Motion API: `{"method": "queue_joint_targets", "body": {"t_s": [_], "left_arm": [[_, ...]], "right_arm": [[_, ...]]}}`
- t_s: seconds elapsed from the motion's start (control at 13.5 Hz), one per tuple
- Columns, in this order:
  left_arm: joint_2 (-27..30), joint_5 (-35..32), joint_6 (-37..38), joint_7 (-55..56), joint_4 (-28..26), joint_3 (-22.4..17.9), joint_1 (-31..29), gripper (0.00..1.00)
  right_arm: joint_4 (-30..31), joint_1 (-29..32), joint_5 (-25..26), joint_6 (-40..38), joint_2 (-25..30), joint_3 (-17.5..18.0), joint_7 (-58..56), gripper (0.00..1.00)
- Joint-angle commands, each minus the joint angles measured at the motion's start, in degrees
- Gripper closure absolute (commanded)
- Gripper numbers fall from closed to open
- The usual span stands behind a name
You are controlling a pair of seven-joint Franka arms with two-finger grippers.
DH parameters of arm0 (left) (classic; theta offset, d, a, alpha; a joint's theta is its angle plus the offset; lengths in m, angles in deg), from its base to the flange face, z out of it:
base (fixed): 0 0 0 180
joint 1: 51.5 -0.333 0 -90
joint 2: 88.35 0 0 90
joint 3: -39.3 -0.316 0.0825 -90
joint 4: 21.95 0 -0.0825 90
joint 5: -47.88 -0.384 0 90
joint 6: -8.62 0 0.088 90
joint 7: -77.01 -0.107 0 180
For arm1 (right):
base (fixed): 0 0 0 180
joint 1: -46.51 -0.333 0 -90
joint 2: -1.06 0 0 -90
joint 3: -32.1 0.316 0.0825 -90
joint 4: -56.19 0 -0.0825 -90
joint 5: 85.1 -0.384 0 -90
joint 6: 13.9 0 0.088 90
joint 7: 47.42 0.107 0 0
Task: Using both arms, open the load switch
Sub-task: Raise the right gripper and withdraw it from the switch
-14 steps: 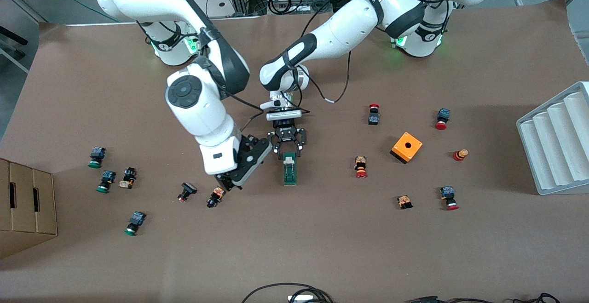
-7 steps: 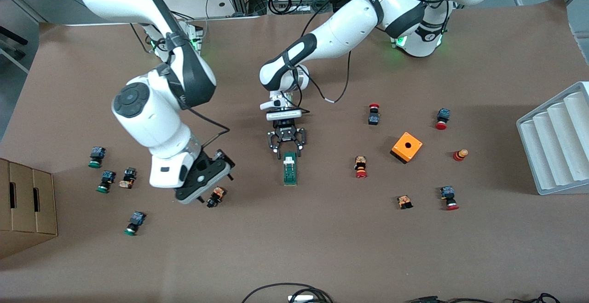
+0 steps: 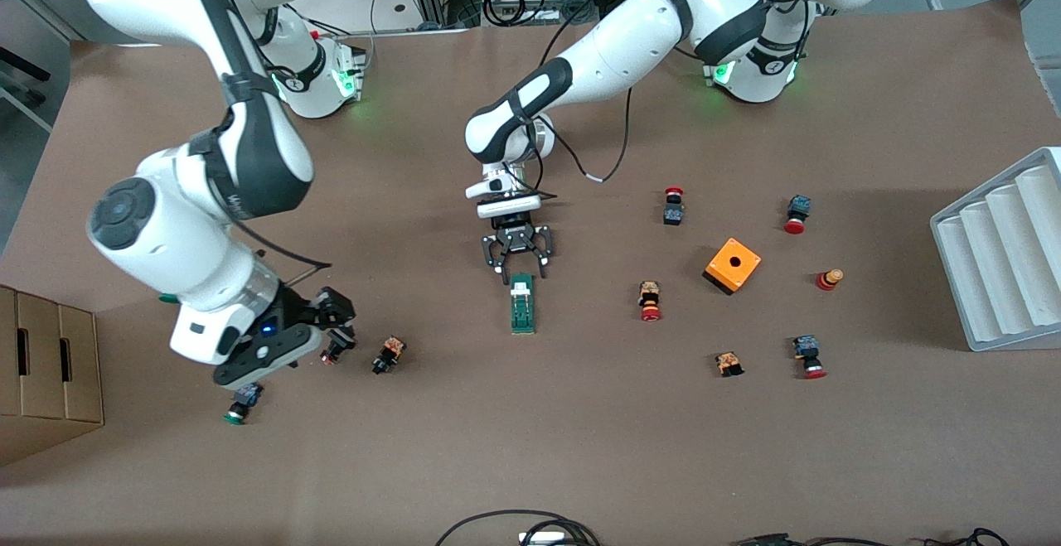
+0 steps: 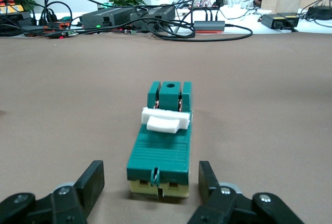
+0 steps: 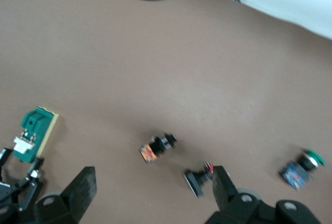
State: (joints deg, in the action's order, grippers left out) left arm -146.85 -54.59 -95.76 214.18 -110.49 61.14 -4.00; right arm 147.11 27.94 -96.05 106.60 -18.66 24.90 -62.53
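Load switch [image 3: 522,304] lies lengthwise, white end toward the bases.

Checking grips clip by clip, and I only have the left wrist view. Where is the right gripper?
Observer: The right gripper hangs over push buttons toward the right arm's end, well apart from the switch and the left gripper.
Operator: Open or shut?
Observer: Open, holding nothing.
Operator: What lies toward the left arm's end?
Observer: An orange box among more buttons.
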Motion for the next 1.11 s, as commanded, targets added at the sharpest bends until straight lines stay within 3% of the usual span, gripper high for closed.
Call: {"method": "queue_joint_targets", "body": {"t_s": [0.0,0.3,0.52,0.67,1.04], "left_arm": [[2.0,2.0,-0.2,-2.6,-0.2,-0.3,0.4,0.00],[3.4,3.4,-1.1,-2.9,0.3,0.5,-0.1,0.00],[6.0,8.1,-2.8,-7.9,0.3,0.5,-0.3,0.00],[8.0,11.5,-3.9,-12.2,0.4,0.4,-0.3,0.00],[12.5,19.0,-6.8,-20.3,0.7,-0.6,-0.5,0.00]], "right_arm": [[0.1,4.0,-1.6,-5.9,2.0,0.5,0.4,0.00],[0.2,8.8,-1.0,-14.0,4.0,0.3,2.7,0.00],[0.7,9.6,0.0,-17.0,5.4,-1.8,3.4,0.00],[0.8,9.5,6.3,-17.7,6.3,-2.0,3.6,0.00],[0.8,9.2,13.5,-19.0,10.7,-1.4,3.1,0.00]]}}
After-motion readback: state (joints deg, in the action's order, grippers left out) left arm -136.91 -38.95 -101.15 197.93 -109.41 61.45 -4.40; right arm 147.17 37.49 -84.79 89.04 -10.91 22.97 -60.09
